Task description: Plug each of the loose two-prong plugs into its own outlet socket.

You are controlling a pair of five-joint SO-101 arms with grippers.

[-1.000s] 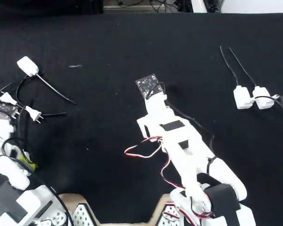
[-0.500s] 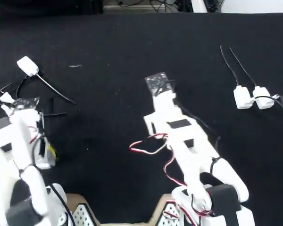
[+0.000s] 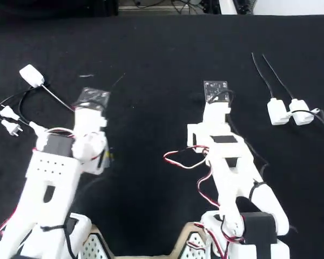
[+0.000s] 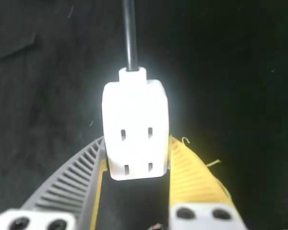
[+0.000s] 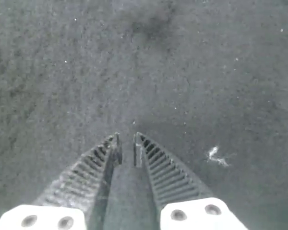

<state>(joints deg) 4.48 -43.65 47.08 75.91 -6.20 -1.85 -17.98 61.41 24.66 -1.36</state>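
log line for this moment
left gripper: shut on outlet socket | right gripper: empty, over black mat | plug: loose

White outlet socket, 4 slots, black cord, clamped in left tool.

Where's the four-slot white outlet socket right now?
In the left wrist view, the outlet socket sits gripped in the left gripper, its black cord leading away.

High camera looking down over the table, each wrist camera close, facing that same tabletop
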